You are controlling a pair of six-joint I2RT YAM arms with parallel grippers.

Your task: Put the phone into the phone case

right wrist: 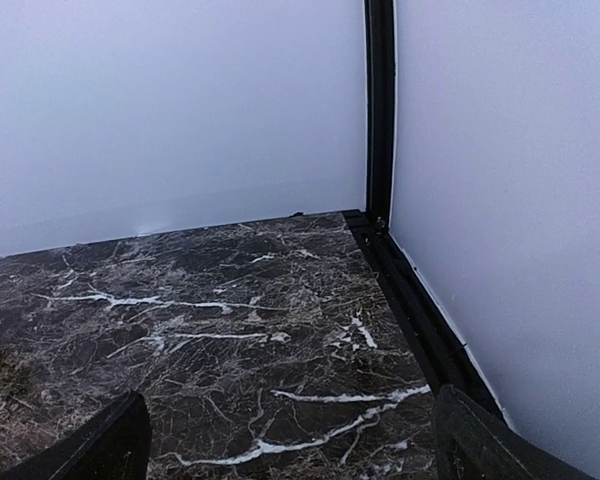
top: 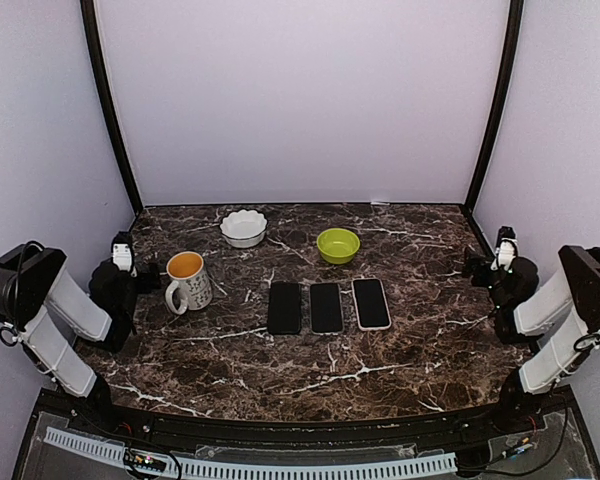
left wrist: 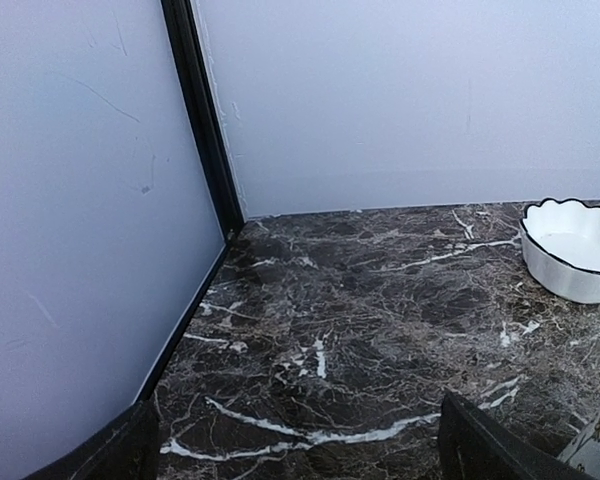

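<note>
Three dark slabs (top: 326, 307) are laid side by side at centre, while the left gripper (left wrist: 295, 402) and right gripper (right wrist: 290, 394) are held spread, empty.

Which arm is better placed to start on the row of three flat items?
Likely right: the open right tool has a bare path to the light-rimmed item; the mug stands between the left tool and the row.

No text, brand or number can be read in any view. The white mug (top: 192, 285) on the worktop (top: 380, 365) carries small dark print on its side, too small to make out from above. The left wrist view catches only a sliver of that print, at its lower right corner, equally illegible.
</note>
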